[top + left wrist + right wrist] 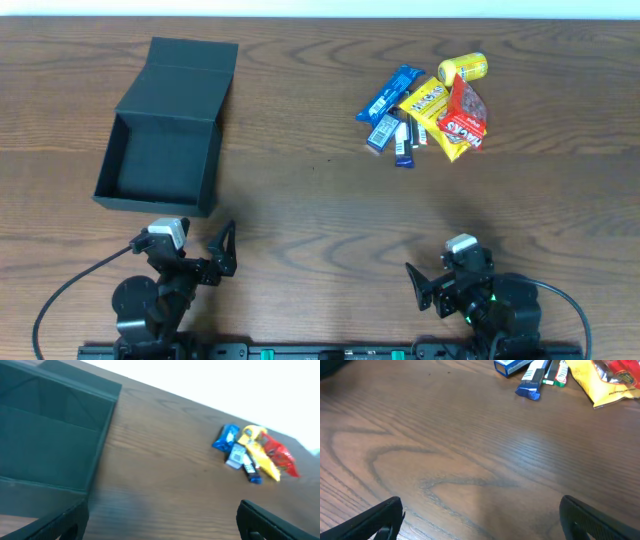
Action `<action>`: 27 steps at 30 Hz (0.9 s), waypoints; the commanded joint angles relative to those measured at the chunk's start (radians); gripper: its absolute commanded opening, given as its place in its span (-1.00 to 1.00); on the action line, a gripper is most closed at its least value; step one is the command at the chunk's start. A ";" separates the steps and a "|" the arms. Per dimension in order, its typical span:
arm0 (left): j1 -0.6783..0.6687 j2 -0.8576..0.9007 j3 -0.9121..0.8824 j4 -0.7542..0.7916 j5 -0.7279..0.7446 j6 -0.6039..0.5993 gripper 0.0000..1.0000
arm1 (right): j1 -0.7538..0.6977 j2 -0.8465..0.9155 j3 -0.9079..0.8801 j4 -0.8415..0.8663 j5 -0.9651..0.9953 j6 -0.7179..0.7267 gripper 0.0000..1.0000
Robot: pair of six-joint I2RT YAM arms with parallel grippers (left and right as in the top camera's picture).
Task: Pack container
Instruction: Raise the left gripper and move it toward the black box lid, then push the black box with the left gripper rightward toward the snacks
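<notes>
A dark wood-grain table (320, 200) is shown, bounded by a pale strip along its far edge. At the near edge, the left gripper (185, 245) is held low with its jaws spread wide, and nothing is gripped between them. The right gripper (458, 272) is spread just as wide beside it, and bare tabletop is seen between its fingers in the right wrist view. Just beyond the left gripper, apart from it, the container (153, 203) is set on the left part of the table, with its lid (190, 70) folded back toward the far edge and its interior exposed. Well apart to the right, beyond the right gripper, a cluster of snack packets (430, 110) is laid out. In it, a blue bar (390, 92), a yellow packet (425, 100), a red packet (465, 118) and a yellow can (463, 67) are found touching or overlapping.
</notes>
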 commanded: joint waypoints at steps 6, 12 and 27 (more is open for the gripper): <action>0.002 0.159 0.252 0.005 -0.019 0.002 0.91 | 0.007 -0.011 -0.004 0.000 0.003 0.000 0.98; 0.002 0.499 0.457 -0.062 -0.011 0.026 0.91 | 0.007 -0.011 -0.004 -0.001 0.003 0.000 0.99; -0.037 1.286 0.928 -0.381 -0.192 0.360 0.91 | 0.007 -0.011 -0.004 -0.001 0.003 0.000 0.99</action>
